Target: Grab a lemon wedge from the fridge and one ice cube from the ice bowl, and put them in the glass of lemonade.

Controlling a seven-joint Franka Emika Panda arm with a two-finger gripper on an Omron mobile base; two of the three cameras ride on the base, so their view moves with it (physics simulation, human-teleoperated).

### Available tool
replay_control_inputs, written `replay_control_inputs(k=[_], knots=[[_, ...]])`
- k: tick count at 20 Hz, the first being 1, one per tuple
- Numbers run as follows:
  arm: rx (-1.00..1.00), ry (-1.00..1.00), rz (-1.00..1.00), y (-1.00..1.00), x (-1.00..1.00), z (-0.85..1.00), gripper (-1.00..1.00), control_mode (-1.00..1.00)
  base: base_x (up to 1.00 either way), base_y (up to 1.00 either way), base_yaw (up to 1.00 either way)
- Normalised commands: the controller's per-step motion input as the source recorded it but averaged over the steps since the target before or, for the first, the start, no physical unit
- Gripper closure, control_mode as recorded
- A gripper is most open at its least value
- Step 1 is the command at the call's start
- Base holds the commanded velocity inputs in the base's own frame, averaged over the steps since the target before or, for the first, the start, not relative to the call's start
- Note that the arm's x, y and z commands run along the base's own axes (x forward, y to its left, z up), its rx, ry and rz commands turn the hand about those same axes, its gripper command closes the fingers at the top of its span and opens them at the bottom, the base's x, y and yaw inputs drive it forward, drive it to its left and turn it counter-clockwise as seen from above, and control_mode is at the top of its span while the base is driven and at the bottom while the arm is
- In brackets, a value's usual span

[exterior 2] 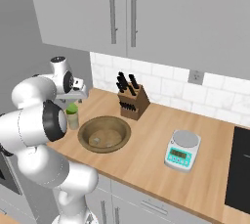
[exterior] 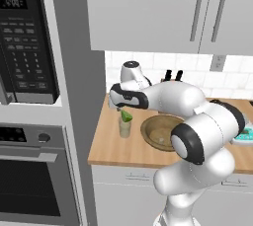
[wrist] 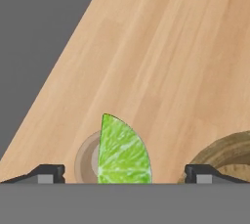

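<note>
Two finger tips of the gripper (wrist: pixel 124 173) are standing wide apart, clear of the lemon wedge (wrist: pixel 122 152), which is sitting between them over the glass of lemonade (exterior: pixel 125 127), ice bowl (wrist: pixel 225 155) alongside.

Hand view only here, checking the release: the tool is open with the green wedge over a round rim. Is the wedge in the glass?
Observer: In the left base view the lemon wedge is at the mouth of the glass of lemonade, its top poking above the rim.
Operator: Any ice for the next step?
Observer: The right base view shows pale lumps lying inside the ice bowl, beside the glass.
</note>
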Motion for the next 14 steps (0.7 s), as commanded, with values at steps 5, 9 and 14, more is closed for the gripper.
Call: replay_control_inputs(k=[5, 9, 14], knots=[[0.05, -0.06, 0.0, 0.0, -0.23, 0.37, -1.0, -1.0, 0.0, 0.0, 0.0], [0.05, -0.01, 0.0, -0.15, -0.48, 0.44, -1.0, -1.0, 0.0, 0.0, 0.0], [0.0, 0.04, -0.04, -0.58, -0.41, 0.07, -1.0, -1.0, 0.0, 0.0, 0.0]])
